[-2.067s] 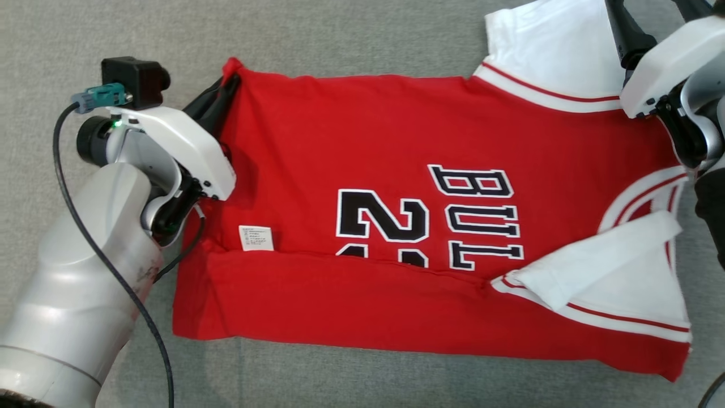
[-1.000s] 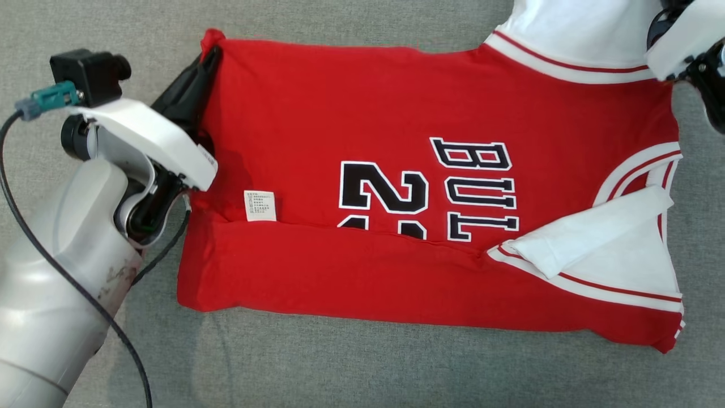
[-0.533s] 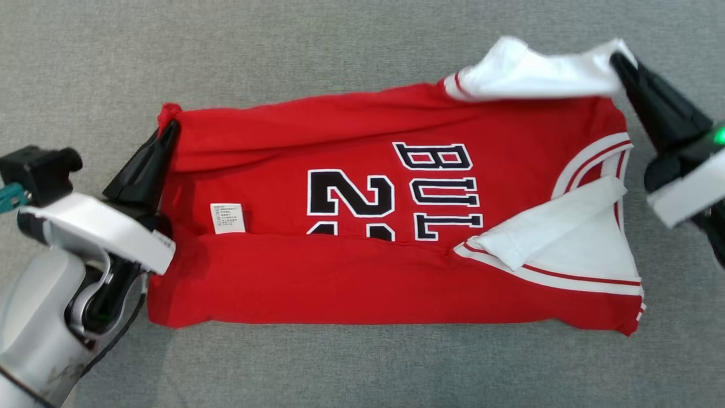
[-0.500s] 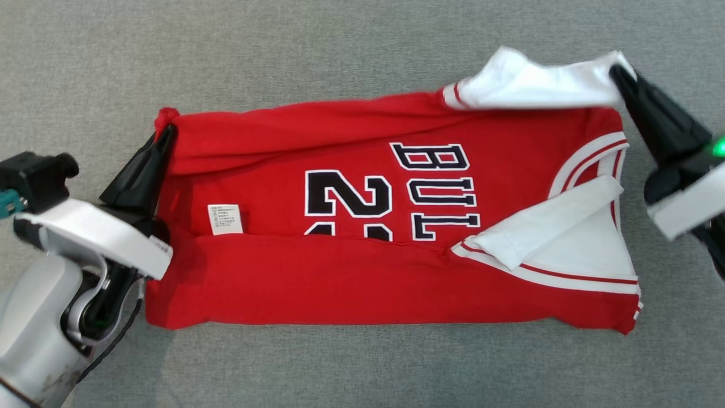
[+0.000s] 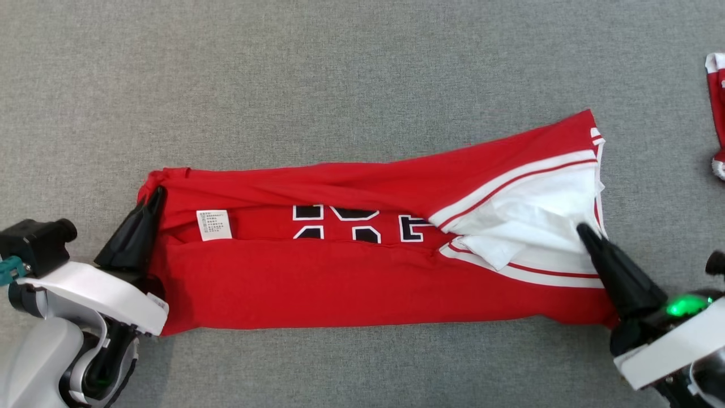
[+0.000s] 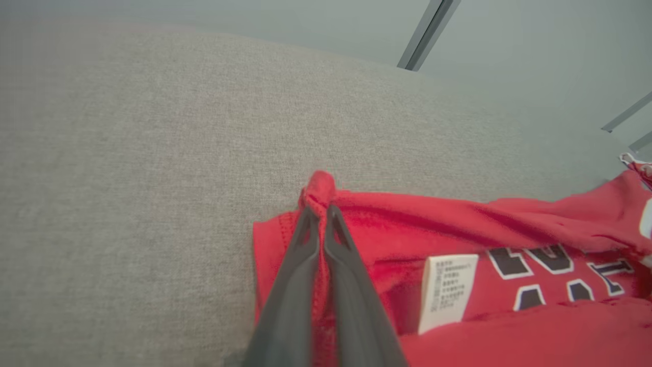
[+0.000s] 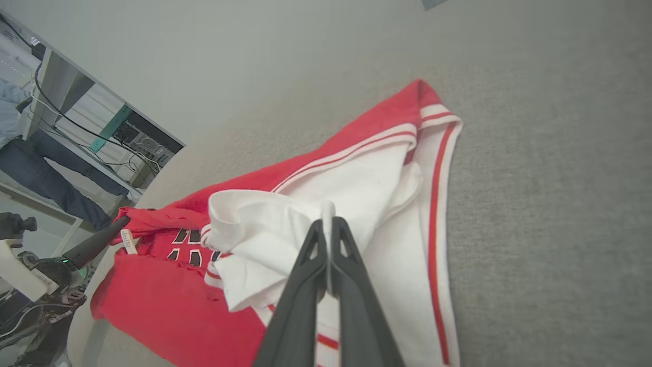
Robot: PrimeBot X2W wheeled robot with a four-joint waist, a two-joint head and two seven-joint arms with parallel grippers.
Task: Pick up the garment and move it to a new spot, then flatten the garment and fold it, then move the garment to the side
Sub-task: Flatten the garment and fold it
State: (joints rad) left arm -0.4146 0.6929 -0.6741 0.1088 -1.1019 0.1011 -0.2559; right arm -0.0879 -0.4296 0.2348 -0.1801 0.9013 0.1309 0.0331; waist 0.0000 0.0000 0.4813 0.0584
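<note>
The garment [image 5: 351,283] is a red jersey with white sleeves and black lettering, lying as a long band across the grey surface, its far edge folded toward me over the print. My left gripper [image 5: 157,192] is shut on the garment's red hem corner [image 6: 318,191] at the left end. At the right end my right gripper [image 5: 582,229] is shut on the white sleeve [image 7: 285,224]. In the right wrist view the left gripper [image 7: 122,220] shows far off at the left. A white care label [image 5: 213,224] lies near the left end.
Grey fabric surface [image 5: 340,85] spreads all around the garment. Another red and white cloth [image 5: 716,107] lies at the right edge of the head view. A person's legs [image 7: 46,183] and a desk with cables stand beyond the surface in the right wrist view.
Both grippers have drawn the garment's far edge toward me, folding it over the lettering. The right gripper came down from the upper right to the lower right. The camera has shifted too.
</note>
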